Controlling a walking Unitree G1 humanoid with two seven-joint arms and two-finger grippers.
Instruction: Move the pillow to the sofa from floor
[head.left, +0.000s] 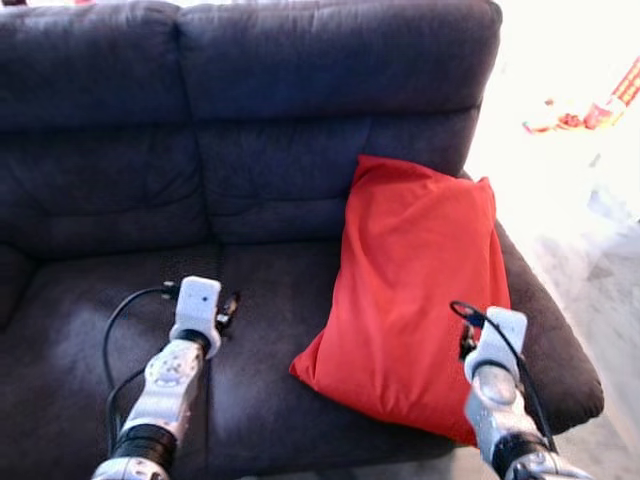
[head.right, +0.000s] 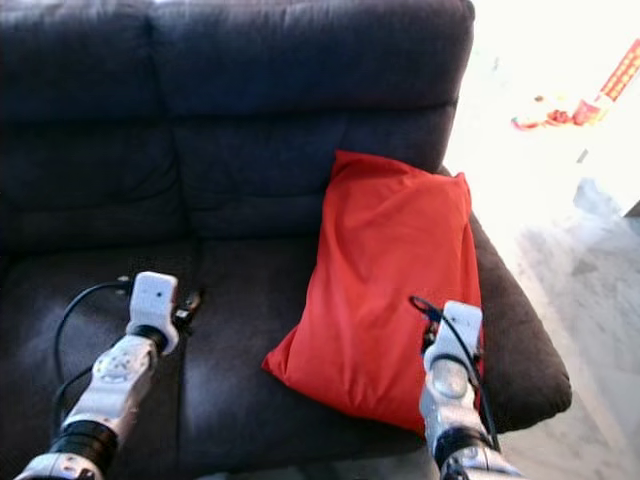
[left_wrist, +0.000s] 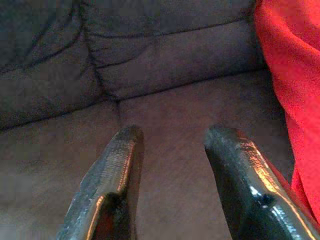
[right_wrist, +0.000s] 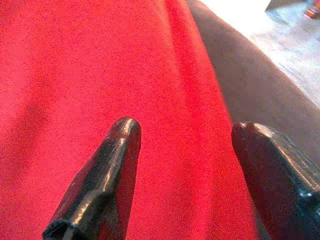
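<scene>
Red pillow (head.left: 415, 310) is being propped on the dark sofa (head.left: 250, 150) seat against the backrest; it is being judged soft, light and yielding, best pinched at a corner or edge. Left gripper (left_wrist: 172, 150) and right gripper (right_wrist: 187, 145) are both being held spread, nothing grasped

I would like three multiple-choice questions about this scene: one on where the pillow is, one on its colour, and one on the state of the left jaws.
1. Where does the pillow lie?
A. on the floor
B. on the sofa seat, leaning on the backrest
C. on a table

2. What colour is the pillow?
A. red
B. blue
C. white

3. How do the left gripper's jaws stand?
A. shut on the pillow
B. shut on nothing
C. open, holding nothing

Answers:
1 B: the pillow rests on the sofa at its right end, its top against the backrest.
2 A: its cover is plain red.
3 C: the left gripper shows a gap with only the seat behind.
</scene>
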